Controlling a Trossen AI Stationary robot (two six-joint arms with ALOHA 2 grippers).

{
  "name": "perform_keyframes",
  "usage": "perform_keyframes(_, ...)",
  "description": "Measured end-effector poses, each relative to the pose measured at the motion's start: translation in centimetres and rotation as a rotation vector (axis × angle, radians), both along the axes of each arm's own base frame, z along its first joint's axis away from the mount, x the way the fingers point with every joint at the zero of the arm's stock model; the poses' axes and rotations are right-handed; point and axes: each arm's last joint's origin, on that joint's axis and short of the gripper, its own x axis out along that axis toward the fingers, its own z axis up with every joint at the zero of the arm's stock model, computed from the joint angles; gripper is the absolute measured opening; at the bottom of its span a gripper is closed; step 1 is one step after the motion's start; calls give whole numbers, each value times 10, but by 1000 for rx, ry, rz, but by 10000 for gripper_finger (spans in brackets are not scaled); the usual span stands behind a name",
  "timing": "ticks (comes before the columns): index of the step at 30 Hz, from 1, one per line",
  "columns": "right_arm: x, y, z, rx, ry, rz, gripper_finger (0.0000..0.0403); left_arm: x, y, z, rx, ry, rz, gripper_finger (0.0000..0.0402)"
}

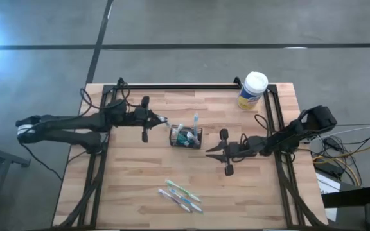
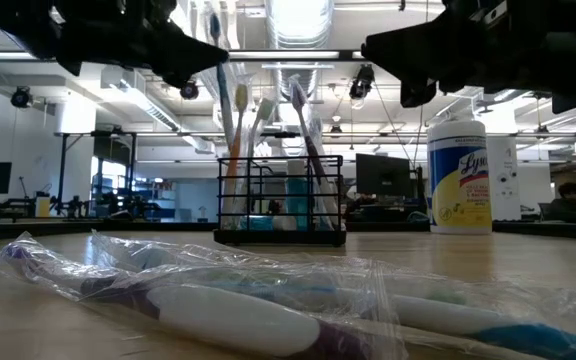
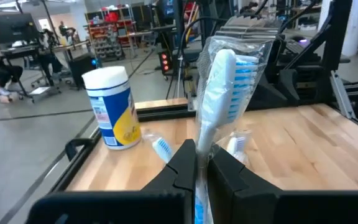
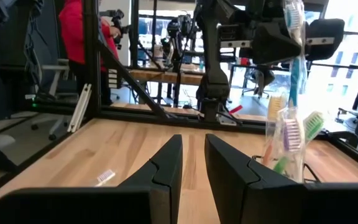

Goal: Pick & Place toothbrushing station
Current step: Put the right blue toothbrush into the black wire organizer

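Observation:
The toothbrushing station (image 1: 185, 136), a small black wire holder with several toothbrushes standing in it, sits at the table's middle and shows in the low view (image 2: 280, 212). My left gripper (image 1: 162, 119) is just left of it, shut on a plastic-wrapped white and blue toothbrush (image 3: 224, 74). My right gripper (image 1: 211, 152) hovers just right of the holder. Its fingers (image 4: 193, 158) stand a little apart with nothing between them. More wrapped toothbrushes (image 1: 180, 196) lie flat on the table near its front edge. My left gripper pinches the wrapped toothbrush's handle (image 3: 202, 142) between its two fingers. The fingers come in level from the table's left and lie across the brush. The brush stands nearly upright, head up, clear of the table. Its blue lower part (image 4: 293, 74) hangs toward the holder's brushes.
A white-lidded, yellow-labelled canister (image 1: 252, 90) stands at the far right of the table. Black frame rails run along the table's left, right and far sides. Bare wood lies between the holder and the loose brushes.

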Motion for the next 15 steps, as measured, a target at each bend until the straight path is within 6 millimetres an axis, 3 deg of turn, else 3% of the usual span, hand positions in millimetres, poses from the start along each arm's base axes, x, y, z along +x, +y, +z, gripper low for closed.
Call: perform_keyframes(15, 2, 1, 1, -18, -6, -1, 64, 23, 8, -23, -27, 72, -5, 17)
